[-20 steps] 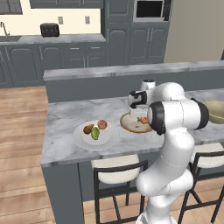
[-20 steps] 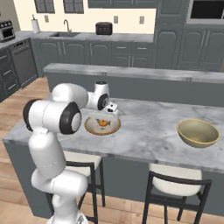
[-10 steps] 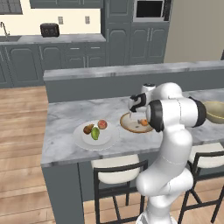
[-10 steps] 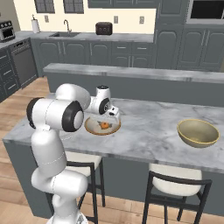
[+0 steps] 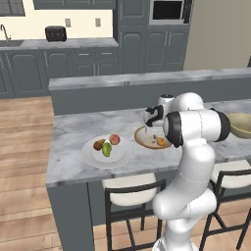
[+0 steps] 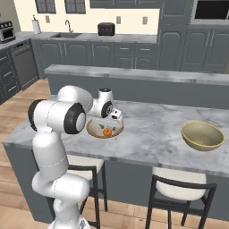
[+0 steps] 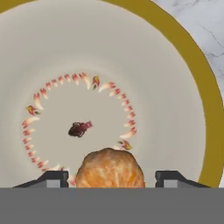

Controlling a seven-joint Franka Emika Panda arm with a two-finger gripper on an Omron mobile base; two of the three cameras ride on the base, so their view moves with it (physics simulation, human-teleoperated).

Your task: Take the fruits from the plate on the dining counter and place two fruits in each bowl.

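The white plate (image 5: 121, 158) on the dining counter (image 5: 73, 142) holds three fruits: a brown pear-shaped one (image 5: 99, 144), a green oval one (image 5: 107, 150) and a reddish-pink one (image 5: 115, 139). To its right, my gripper (image 5: 157, 130) hangs low over the near tan bowl (image 5: 142, 140). A small orange fruit (image 7: 109, 168) rests on that bowl's patterned inside (image 7: 131, 57). My gripper (image 7: 112, 177) is open, with a narrow gap between each fingertip (image 7: 56, 177) and the fruit. The right base view has the same bowl (image 6: 95, 131), orange fruit (image 6: 107, 132) and gripper (image 6: 114, 118).
A second tan bowl (image 6: 202, 135) sits farther right on the counter, also at the edge of the left base view (image 5: 241, 125). A raised grey ledge (image 5: 147, 78) runs behind the counter. Two stools (image 6: 176, 188) stand under its front edge.
The hand has sunk lower into the near bowl. Its jaws have spread and let go of the orange fruit, which now lies in the bowl.
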